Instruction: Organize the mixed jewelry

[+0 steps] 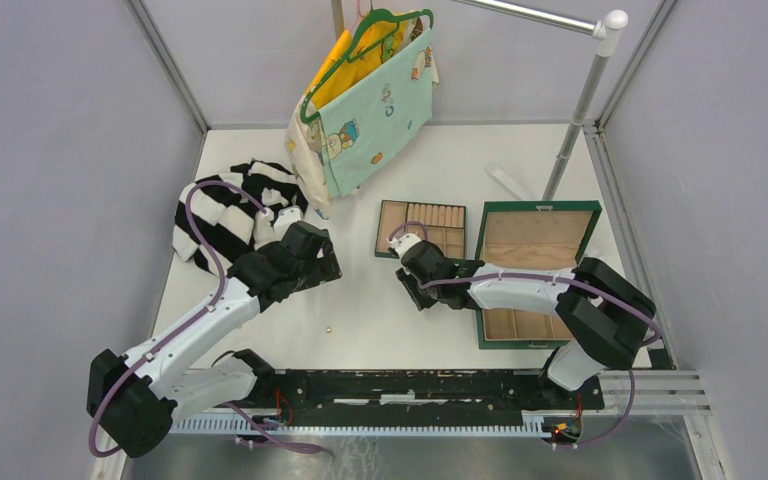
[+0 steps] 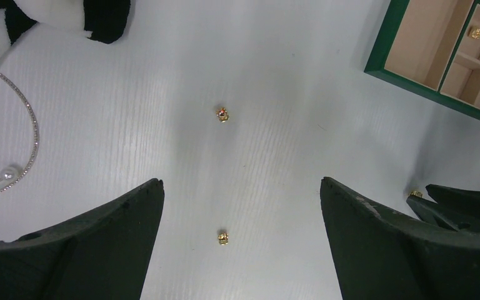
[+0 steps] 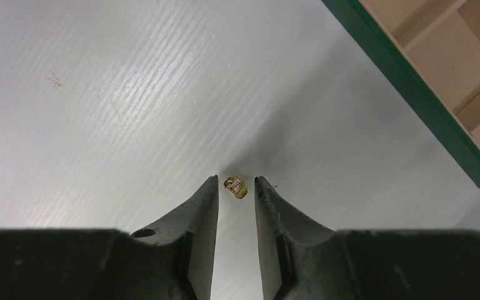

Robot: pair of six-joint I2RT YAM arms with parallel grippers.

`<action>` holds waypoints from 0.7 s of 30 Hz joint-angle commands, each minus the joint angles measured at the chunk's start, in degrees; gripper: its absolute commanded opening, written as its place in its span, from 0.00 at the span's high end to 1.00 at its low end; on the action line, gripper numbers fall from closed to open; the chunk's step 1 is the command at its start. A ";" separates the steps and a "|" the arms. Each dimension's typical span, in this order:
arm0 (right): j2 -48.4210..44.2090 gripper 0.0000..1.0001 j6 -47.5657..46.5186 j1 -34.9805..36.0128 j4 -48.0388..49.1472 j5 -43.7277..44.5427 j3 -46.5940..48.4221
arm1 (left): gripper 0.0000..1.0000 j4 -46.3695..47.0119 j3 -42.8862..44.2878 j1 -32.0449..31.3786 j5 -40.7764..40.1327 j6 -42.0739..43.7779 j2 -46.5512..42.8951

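Note:
The mixed jewelry lies on the white table. In the left wrist view, one gold piece (image 2: 224, 237) lies between my left gripper's (image 2: 240, 187) wide-open fingers and another (image 2: 223, 114) lies further ahead. A thin pale chain (image 2: 32, 128) with pearls curves at the left. A fourth gold piece (image 2: 475, 32) sits in a compartment of the green-rimmed divided tray (image 2: 412, 78). My right gripper (image 3: 235, 181) is low on the table, its fingers narrowly open around a gold piece (image 3: 235, 187) without gripping it. That piece (image 2: 416, 194) also shows in the left wrist view.
A striped black-and-white cloth (image 1: 225, 210) lies at the back left behind my left gripper (image 1: 310, 250). The tan divided tray (image 1: 422, 228) and the open green box (image 1: 535, 270) are at the right. A lone gold piece (image 1: 329, 328) lies near the front. Clothes (image 1: 370, 95) hang from a rack.

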 commanded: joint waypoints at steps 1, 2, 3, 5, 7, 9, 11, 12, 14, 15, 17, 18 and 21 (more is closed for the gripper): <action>1.32 0.68 0.36 0.41 2.05 -0.22 1.86 | 0.00 0.12 1.32 -0.18 -1.93 -0.86 -0.68; 1.43 0.69 0.27 0.41 2.05 -0.04 1.94 | 0.00 0.14 1.35 -0.19 -1.93 -0.87 -0.51; 1.57 0.71 0.21 0.48 1.96 0.06 2.03 | 0.00 0.10 1.39 -0.17 -1.93 -0.90 -0.53; 1.61 0.74 0.15 0.49 1.76 0.36 2.30 | 0.00 0.10 1.44 -0.19 -1.85 -0.80 -0.48; 1.78 0.78 0.00 0.50 1.65 0.61 2.60 | 0.00 0.18 1.51 -0.26 -1.85 -0.61 -0.35; 1.96 0.81 -0.16 0.50 1.39 0.78 3.12 | 0.00 0.18 1.53 -0.14 -1.76 -0.47 -0.18; 2.05 0.86 -0.17 0.48 0.96 1.05 3.60 | 0.00 0.28 1.57 -0.23 -1.67 -0.35 -0.01; 2.05 0.87 -0.29 0.48 0.84 1.12 3.77 | 0.00 0.27 1.53 -0.17 -1.67 -0.26 0.03; 2.19 0.87 -0.42 0.51 0.47 1.48 4.10 | 0.00 0.27 1.48 -0.19 -1.62 -0.25 0.05; 2.21 0.87 -0.45 0.49 0.20 1.68 4.27 | 0.00 0.27 1.44 -0.20 -1.66 -0.25 0.09; 2.46 0.87 -0.69 0.46 -0.11 2.10 4.41 | 0.00 0.33 1.44 -0.20 -1.67 -0.10 0.09; 2.48 0.87 -0.71 0.50 -0.19 2.38 4.41 | 0.00 0.28 1.44 -0.18 -1.67 -0.01 0.04; 2.54 0.87 -0.59 0.54 -0.43 3.12 4.45 | 0.00 0.31 1.44 -0.19 -1.75 0.23 0.05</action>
